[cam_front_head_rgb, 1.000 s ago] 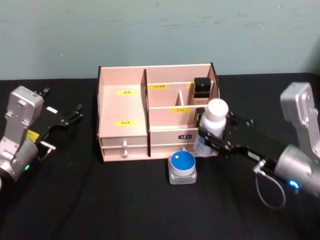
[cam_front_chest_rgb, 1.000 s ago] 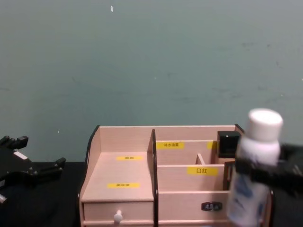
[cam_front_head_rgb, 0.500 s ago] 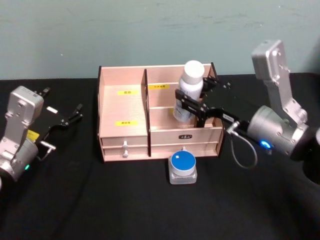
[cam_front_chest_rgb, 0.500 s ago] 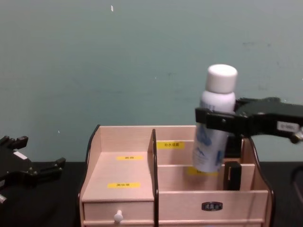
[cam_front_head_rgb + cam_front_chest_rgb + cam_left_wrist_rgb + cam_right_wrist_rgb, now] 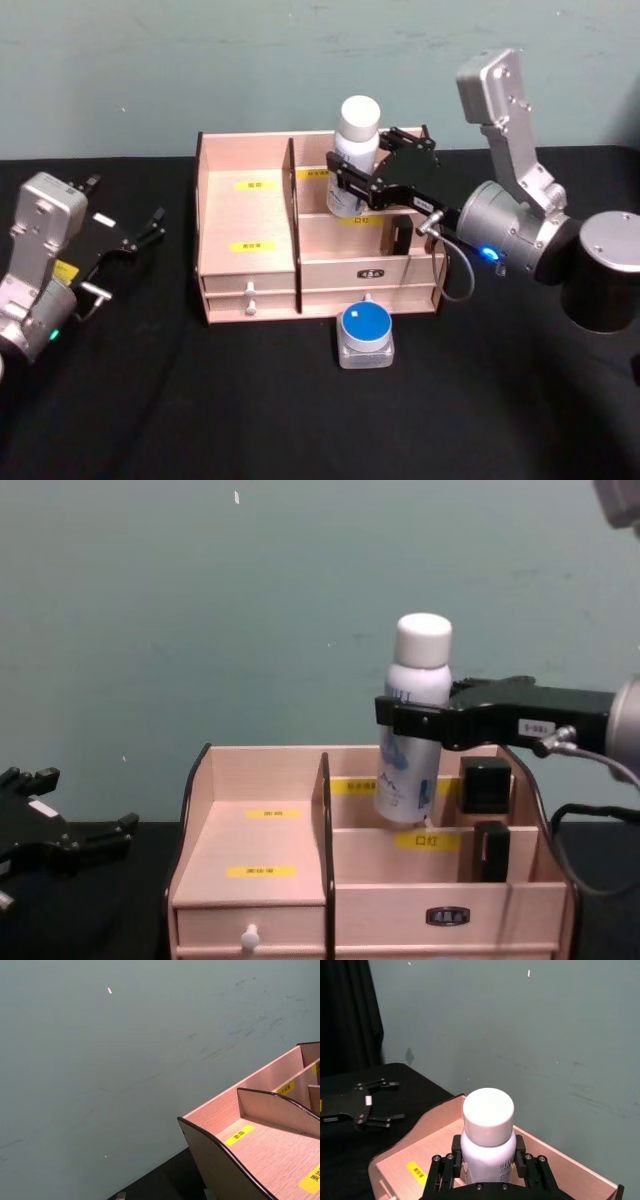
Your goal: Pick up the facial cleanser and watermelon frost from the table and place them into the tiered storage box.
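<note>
A white bottle with a white cap and blue print, the facial cleanser, hangs upright over the rear middle compartment of the tiered storage box. My right gripper is shut on the bottle's body. A low clear jar with a blue lid stands on the table just before the box; I cannot tell whether it is the watermelon frost. My left gripper rests open at the far left, apart from the box.
A black box sits in the rear right compartment and a dark upright item in the one before it. The left tiers hold nothing. A black cloth covers the table, and a grey-green wall stands behind.
My right gripper has lifted the bottle from beside the box's front right corner and carried it up and left, over the rear middle compartment. The left arm and the jar have stayed put.
</note>
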